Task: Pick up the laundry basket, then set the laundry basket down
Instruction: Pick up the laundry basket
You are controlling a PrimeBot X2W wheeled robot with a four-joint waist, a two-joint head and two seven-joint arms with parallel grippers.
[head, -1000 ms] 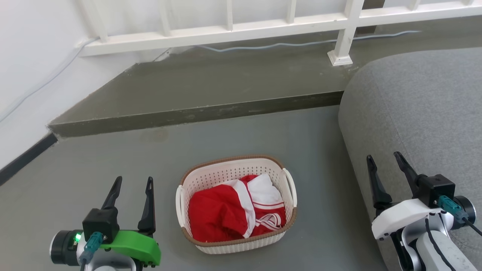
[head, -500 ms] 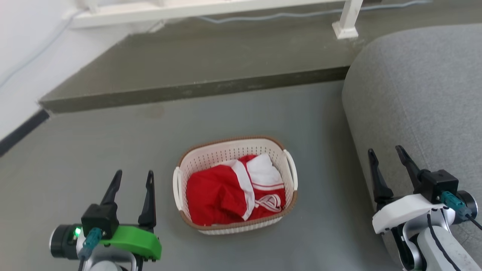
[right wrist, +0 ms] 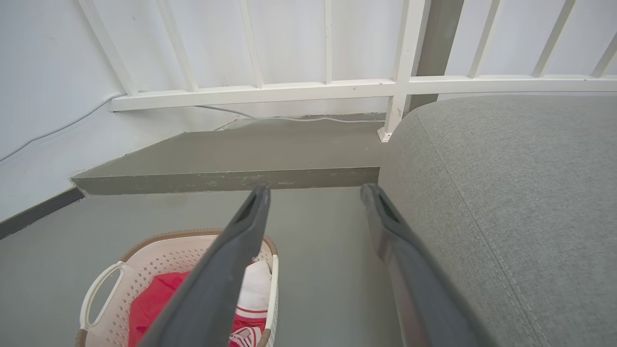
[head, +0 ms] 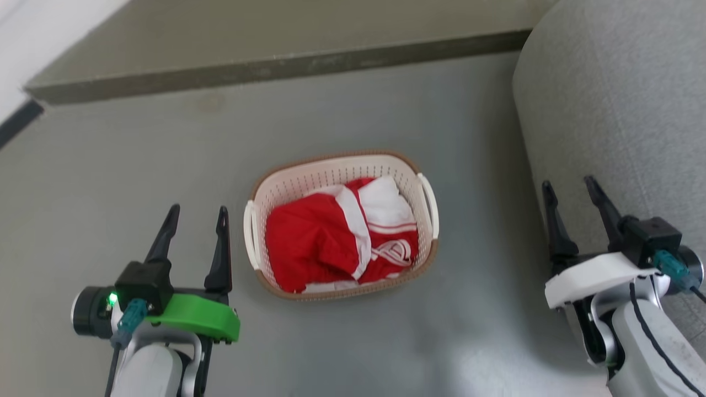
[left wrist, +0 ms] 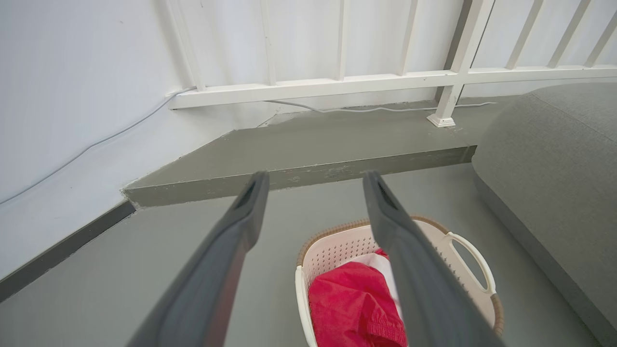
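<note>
The laundry basket (head: 309, 179) is cream-white and perforated with a brown rim and two white loop handles. It stands on the grey floor mid-view, holding red and white clothing (head: 331, 237). My left gripper (head: 197, 209) is open, just left of the basket's left handle (head: 251, 234), apart from it. My right gripper (head: 569, 183) is open at the far right, over the grey cushion's edge. In the left wrist view the basket (left wrist: 332, 243) lies below the left gripper (left wrist: 315, 176). The right wrist view has the basket (right wrist: 159, 253) at lower left of the right gripper (right wrist: 315, 189).
A large grey cushion (head: 618, 99) borders the floor on the right. A raised grey step (head: 265, 38) runs across the back, with a white railing (left wrist: 366, 82) and a cable (left wrist: 366, 108) behind it. A white wall with a dark skirting (head: 16, 118) is at left.
The head camera has tilted downward, so the railing left that view and the basket sits higher in it. Both grippers stay open, and the left one looks closer to the basket's left handle.
</note>
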